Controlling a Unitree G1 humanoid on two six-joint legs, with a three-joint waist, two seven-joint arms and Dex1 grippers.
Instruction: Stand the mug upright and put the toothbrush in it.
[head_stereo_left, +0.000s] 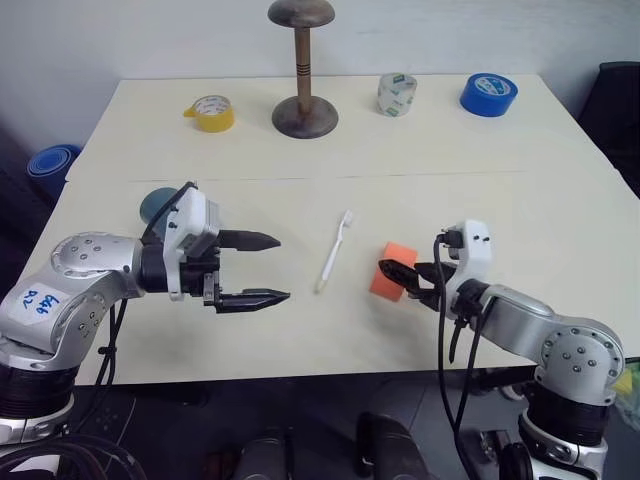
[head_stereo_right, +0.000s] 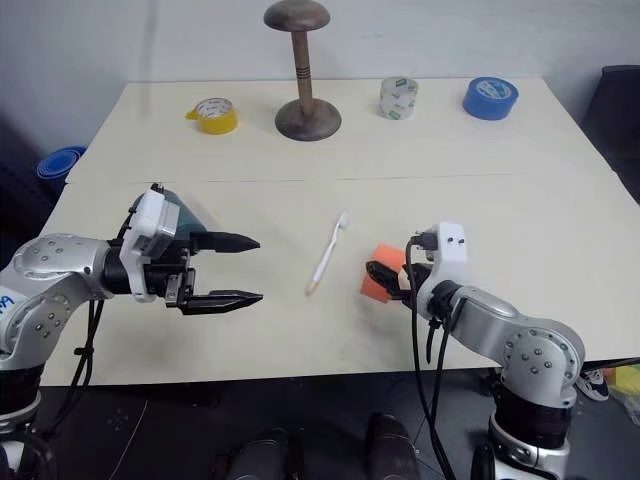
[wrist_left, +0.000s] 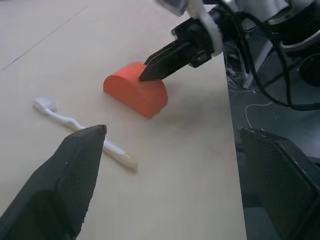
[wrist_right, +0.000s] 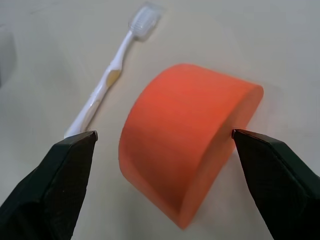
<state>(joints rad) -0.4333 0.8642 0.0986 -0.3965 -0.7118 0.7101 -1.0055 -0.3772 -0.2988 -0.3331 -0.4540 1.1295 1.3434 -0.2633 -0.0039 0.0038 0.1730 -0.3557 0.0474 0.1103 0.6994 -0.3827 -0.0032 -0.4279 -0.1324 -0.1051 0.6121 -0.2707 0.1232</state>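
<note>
Right wrist view: toothbrush (wrist_right: 107, 80) looks light, stiff (grip mid-handle); both hands gape wide, holding nothing.

I see my left gripper (head_stereo_left: 266, 269) raised, jaws wide, pointing right; right gripper (head_stereo_left: 403, 277) low, jaws spread.

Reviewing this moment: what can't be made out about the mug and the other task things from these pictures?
- Mug: in the eye views mostly hidden behind the left pincer; upright or lying, and its handle, cannot be told.
- Toothbrush: bristle side too small to tell in the eye views.
- Right pincer: open around the orange block; whether its tips touch it is unclear.
</note>
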